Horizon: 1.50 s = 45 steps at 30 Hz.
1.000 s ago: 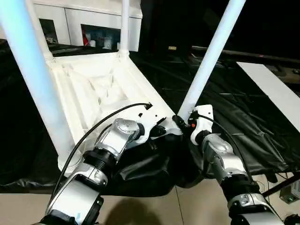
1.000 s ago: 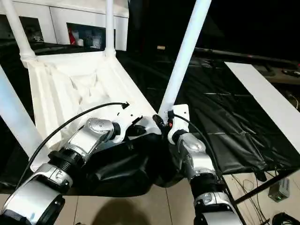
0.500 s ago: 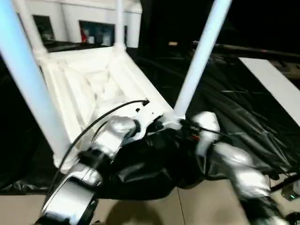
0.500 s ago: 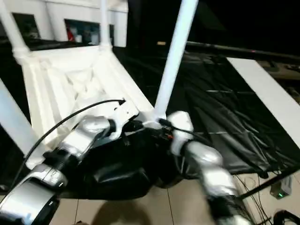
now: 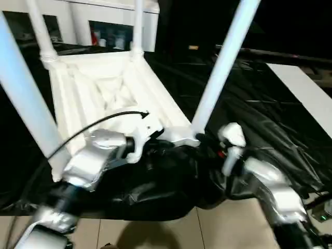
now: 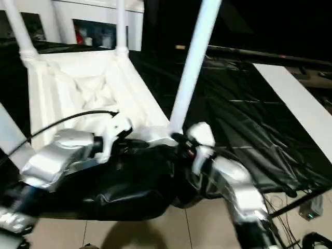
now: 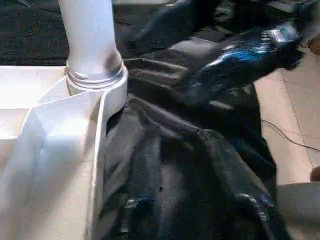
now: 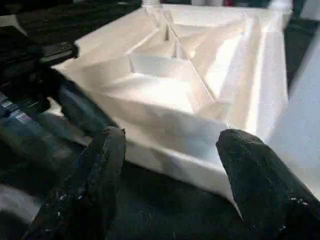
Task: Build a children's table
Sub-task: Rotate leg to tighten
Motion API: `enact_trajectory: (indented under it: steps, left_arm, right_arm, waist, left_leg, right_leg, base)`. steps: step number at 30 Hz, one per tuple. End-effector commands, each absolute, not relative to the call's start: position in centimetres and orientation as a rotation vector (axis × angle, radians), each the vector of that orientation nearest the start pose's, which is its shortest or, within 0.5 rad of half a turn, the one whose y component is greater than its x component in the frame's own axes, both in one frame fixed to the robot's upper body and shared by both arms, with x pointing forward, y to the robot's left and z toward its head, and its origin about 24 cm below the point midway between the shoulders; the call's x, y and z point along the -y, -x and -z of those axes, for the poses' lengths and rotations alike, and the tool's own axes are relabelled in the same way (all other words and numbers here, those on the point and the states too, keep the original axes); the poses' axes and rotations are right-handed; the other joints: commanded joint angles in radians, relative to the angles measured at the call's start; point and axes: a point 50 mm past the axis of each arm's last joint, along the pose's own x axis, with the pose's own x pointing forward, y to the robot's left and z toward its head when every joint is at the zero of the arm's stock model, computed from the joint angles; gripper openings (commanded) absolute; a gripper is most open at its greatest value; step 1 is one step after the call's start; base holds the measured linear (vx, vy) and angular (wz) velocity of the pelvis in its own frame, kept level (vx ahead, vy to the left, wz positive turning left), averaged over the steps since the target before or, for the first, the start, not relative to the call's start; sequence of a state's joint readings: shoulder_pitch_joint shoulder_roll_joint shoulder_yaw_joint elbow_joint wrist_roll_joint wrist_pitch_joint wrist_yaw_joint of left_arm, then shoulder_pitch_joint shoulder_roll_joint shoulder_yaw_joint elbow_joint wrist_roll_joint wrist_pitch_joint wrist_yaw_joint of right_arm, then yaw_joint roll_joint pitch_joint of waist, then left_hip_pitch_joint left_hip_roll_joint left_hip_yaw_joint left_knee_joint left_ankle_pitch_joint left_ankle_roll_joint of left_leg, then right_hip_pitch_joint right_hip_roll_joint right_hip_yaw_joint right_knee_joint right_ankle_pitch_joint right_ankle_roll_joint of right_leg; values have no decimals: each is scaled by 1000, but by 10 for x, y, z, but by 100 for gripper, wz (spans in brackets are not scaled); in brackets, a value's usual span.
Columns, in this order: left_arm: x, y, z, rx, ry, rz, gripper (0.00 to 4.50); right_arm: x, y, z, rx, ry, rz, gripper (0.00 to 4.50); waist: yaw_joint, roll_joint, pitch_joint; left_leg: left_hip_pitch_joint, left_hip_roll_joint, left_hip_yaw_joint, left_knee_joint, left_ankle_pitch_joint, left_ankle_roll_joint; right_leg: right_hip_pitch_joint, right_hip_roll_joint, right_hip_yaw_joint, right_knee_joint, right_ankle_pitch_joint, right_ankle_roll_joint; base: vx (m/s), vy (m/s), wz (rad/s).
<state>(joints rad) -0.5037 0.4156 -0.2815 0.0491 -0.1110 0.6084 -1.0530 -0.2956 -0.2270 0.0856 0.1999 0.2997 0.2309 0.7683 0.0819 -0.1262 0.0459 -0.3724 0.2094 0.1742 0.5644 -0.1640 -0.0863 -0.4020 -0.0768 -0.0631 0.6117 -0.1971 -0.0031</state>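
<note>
While spread, right gripper (image 8: 170,165) low.

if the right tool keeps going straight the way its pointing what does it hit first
Most likely the near edge of the children's table: seen from the wrist, the right tool has its fingers spread toward the upturned white top's rim. Depth is hard to judge.

Children's table (image 5: 111,96) upturned on work table (image 5: 270,119)

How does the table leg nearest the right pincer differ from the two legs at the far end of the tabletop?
The near leg leans toward the robot's right and looks thick and pale blue, while the far legs stand about straight and look thinner and whiter. The near leg's socket sits at the black sheet's front edge. All three sit in corner sockets of the upturned tabletop.
</note>
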Motion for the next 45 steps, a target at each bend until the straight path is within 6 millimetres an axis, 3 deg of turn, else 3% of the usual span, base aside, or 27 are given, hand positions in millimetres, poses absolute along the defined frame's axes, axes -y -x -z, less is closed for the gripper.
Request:
enact_trajectory:
  steps: [1, 2, 6, 8, 13, 15, 19, 25, 30, 35, 37, 41, 45]
  left_arm:
    - [-117, -285, -92, -510, -337, 1243, 170]
    - [-121, -281, -90, -537, -356, 1234, 182]
    - [-133, -276, -83, -594, -434, 1135, 191]
    - [-138, -272, -78, -623, -457, 1098, 229]
    - [-145, -271, -73, -657, -524, 1048, 266]
    - [-148, -271, -73, -663, -550, 1022, 282]
    - [-150, -272, -75, -654, -581, 991, 310]
    - [-152, -274, -78, -628, -603, 958, 359]
    - [-153, -278, -79, -581, -634, 926, 400]
    - [-152, -279, -79, -545, -648, 941, 437]
    - [-150, -276, -80, -515, -631, 982, 447]
    - [-140, -259, -89, -395, -453, 1151, 447]
    - [-151, -248, -99, -357, -305, 1220, 447]
  right_arm:
    - [126, -296, -58, -149, -98, -865, 317]
    - [123, -298, -58, -147, -103, -864, 317]
    - [112, -313, -56, -138, -140, -782, 317]
    - [104, -321, -54, -146, -187, -765, 317]
    - [98, -332, -55, -140, -241, -705, 317]
    - [100, -341, -55, -133, -269, -629, 317]
    - [112, -355, -55, -128, -337, -467, 317]
    - [141, -367, -57, -114, -404, -266, 317]
    - [167, -371, -55, -106, -387, -161, 317]
    - [176, -371, -54, -101, -382, -136, 317]
    - [177, -371, -54, -100, -377, -131, 317]
    - [178, -369, -51, -108, -347, -158, 317]
    - [171, -364, -46, -127, -281, -249, 317]
  waist:
    - [-5, 12, -48]
    - [-9, 12, -48]
    - [-16, 16, -53]
    - [-19, 12, -53]
    - [-21, 6, -54]
    - [-27, 4, -55]
    - [-25, 3, -53]
    - [-6, 1, -48]
    - [-1, -2, -51]
    - [-3, -5, -57]
    - [-3, -7, -57]
    - [-10, -8, -60]
    - [-19, -6, -56]
  left_leg:
    - [17, 31, -1, -66, -206, -13]
    - [13, 28, 0, -66, -194, -16]
    - [18, 25, 2, -62, -159, -27]
    - [17, 24, 2, -62, -157, -32]
    - [16, 23, 3, -59, -134, -33]
    - [16, 22, 2, -59, -149, -37]
    - [19, 23, 4, -56, -172, -50]
    - [24, 23, 6, -54, -227, -64]
    - [16, 23, 2, -53, -242, -71]
    - [10, 22, 4, -45, -185, -72]
    - [3, 19, 4, -45, -185, -68]
    - [-2, 20, 2, -43, -171, -66]
    - [3, 21, 6, -43, -193, -53]
  right_leg:
    - [38, -57, 45, -68, -205, -158]
    - [41, -54, 45, -66, -196, -150]
    - [38, -50, 45, -59, -132, -163]
    - [40, -50, 45, -55, -113, -171]
    - [44, -49, 46, -50, -78, -163]
    - [41, -51, 46, -50, -104, -164]
    - [38, -52, 47, -52, -142, -155]
    - [27, -50, 47, -59, -221, -124]
    - [29, -52, 45, -58, -257, -115]
    - [33, -46, 41, -45, -163, -121]
    - [37, -47, 40, -47, -168, -117]
    - [42, -51, 40, -40, -142, -136]
    - [35, -45, 40, -44, -149, -148]
  base:
    - [0, 0, 0]
    - [0, 0, 0]
    - [0, 0, 0]
    - [0, 0, 0]
    - [0, 0, 0]
    - [0, 0, 0]
    - [0, 0, 0]
    - [0, 0, 0]
    - [0, 0, 0]
    - [0, 0, 0]
    - [0, 0, 0]
    - [0, 0, 0]
    - [0, 0, 0]
